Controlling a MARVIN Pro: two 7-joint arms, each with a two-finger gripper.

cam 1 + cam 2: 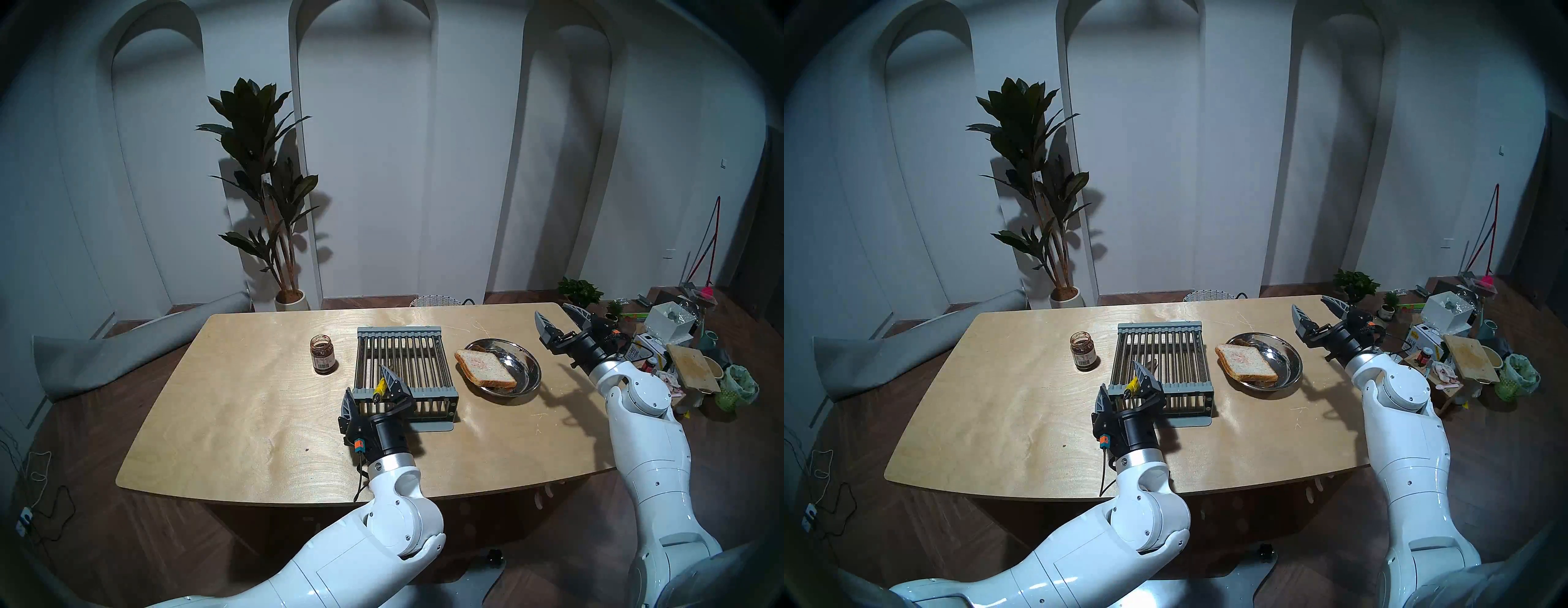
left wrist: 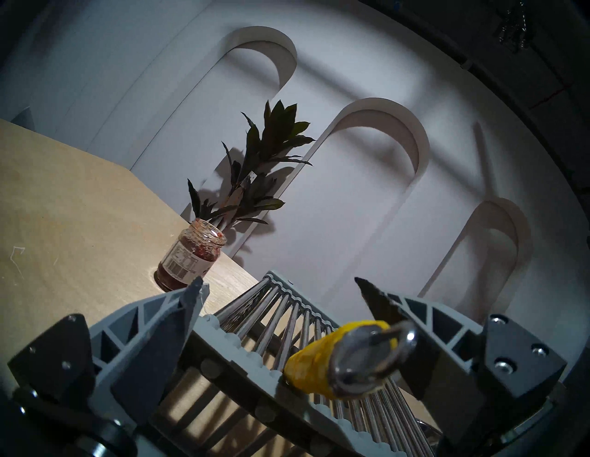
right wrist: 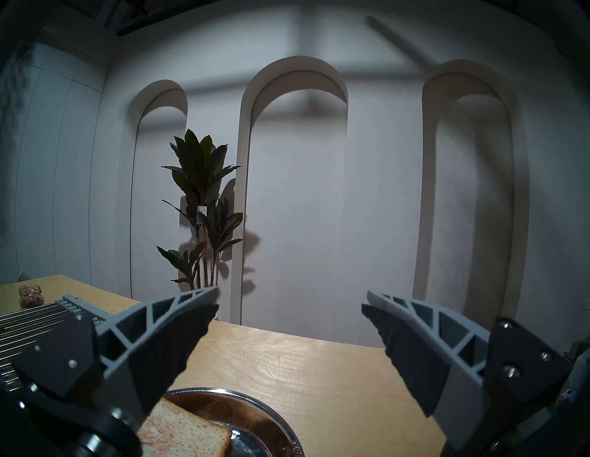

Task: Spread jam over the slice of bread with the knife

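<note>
The knife's yellow handle (image 1: 380, 387) (image 1: 1132, 384) (image 2: 322, 360) lies on the front left corner of the grey rack (image 1: 407, 356) (image 1: 1166, 352), its metal ring end facing the left wrist camera. My left gripper (image 1: 365, 378) (image 1: 1119, 374) (image 2: 278, 280) is open, one finger on each side of the handle; the blade is mostly hidden behind a finger. The open jam jar (image 1: 323, 354) (image 1: 1083, 351) (image 2: 188, 255) stands left of the rack. The pink-stained slice of bread (image 1: 485, 366) (image 1: 1246, 361) (image 3: 185, 430) lies in a steel plate (image 1: 530, 361) (image 3: 271, 415). Above the plate's right side, my right gripper (image 1: 551, 310) (image 1: 1309, 302) (image 3: 292, 296) hangs open and empty.
The wooden table (image 1: 254, 403) carries the jar, rack and plate in a row. A second slice shows under the bread. Clutter with a wooden board (image 1: 691, 367) sits off the table's right end. A potted plant (image 1: 263, 191) stands against the back wall.
</note>
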